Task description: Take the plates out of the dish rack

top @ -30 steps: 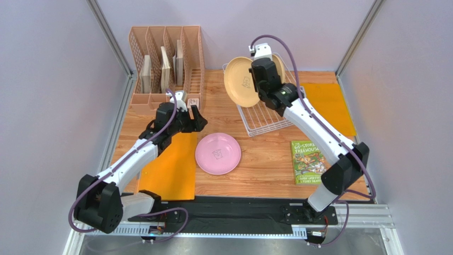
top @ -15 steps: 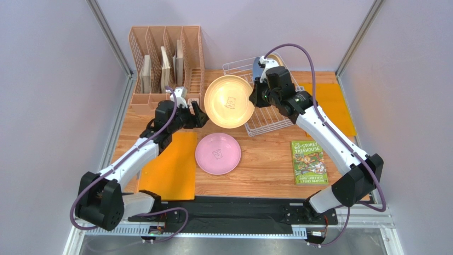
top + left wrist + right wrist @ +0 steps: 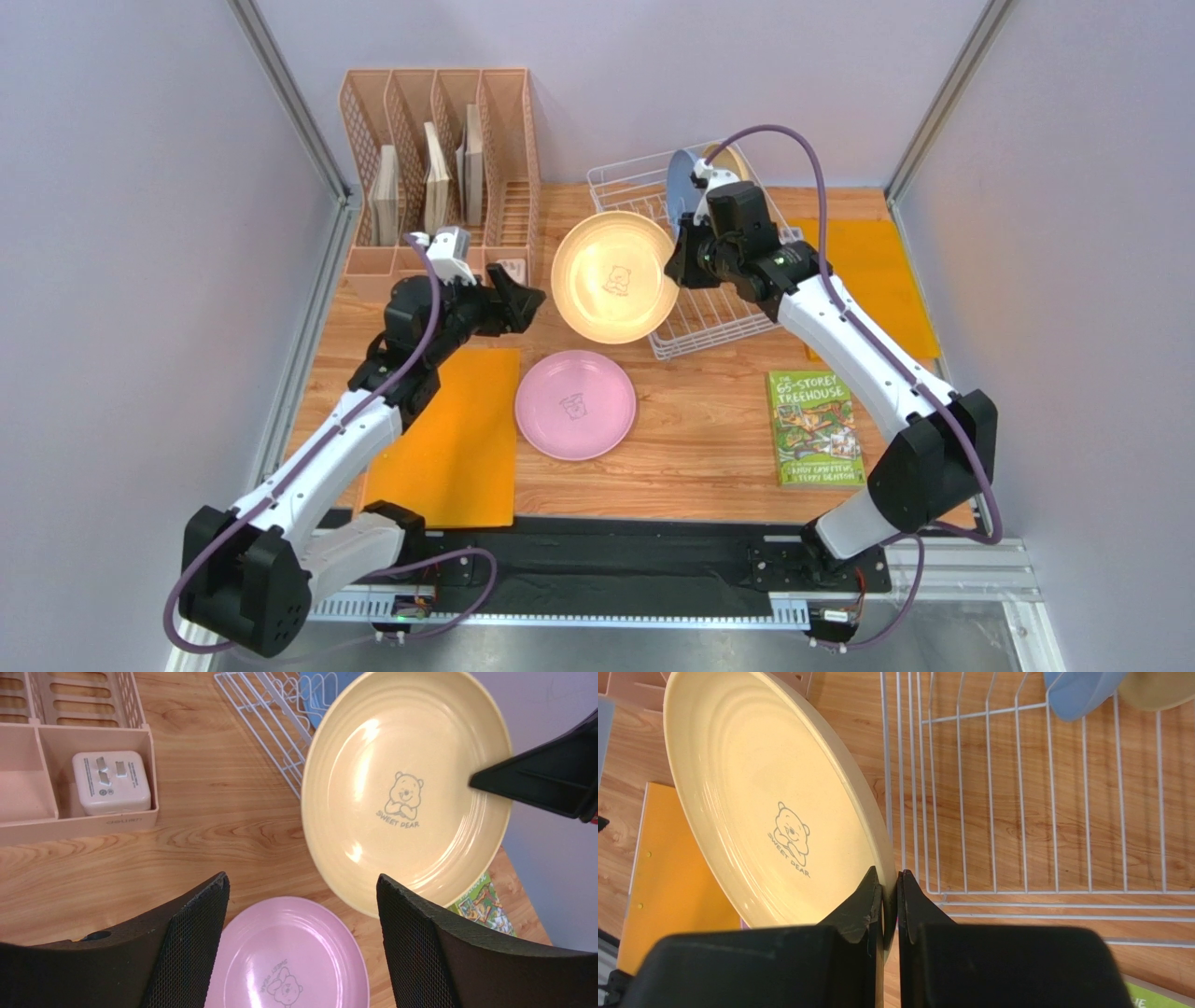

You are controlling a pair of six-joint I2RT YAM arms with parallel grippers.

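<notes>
My right gripper [image 3: 679, 261] [image 3: 889, 882] is shut on the rim of the pale yellow plate [image 3: 612, 277] [image 3: 759, 805] and holds it in the air, left of the white wire dish rack [image 3: 701, 311] [image 3: 1018, 812]. The plate also shows in the left wrist view [image 3: 407, 791]. A blue plate [image 3: 679, 175] [image 3: 1078, 691] and a cream-tan plate [image 3: 1158, 687] stand in the rack. The pink plate [image 3: 575, 405] [image 3: 288, 959] lies flat on the table. My left gripper [image 3: 514, 301] [image 3: 302, 945] is open and empty, just left of the yellow plate.
A peach slotted organizer [image 3: 442, 168] with beige boards stands back left; a white charger [image 3: 111, 782] sits in its tray. Orange mats lie front left [image 3: 449, 434] and back right [image 3: 863, 280]. A green book [image 3: 812, 427] lies right of the pink plate.
My right gripper has carried the yellow plate out of the rack and leftward, turning its face upward. My left arm has lifted.
</notes>
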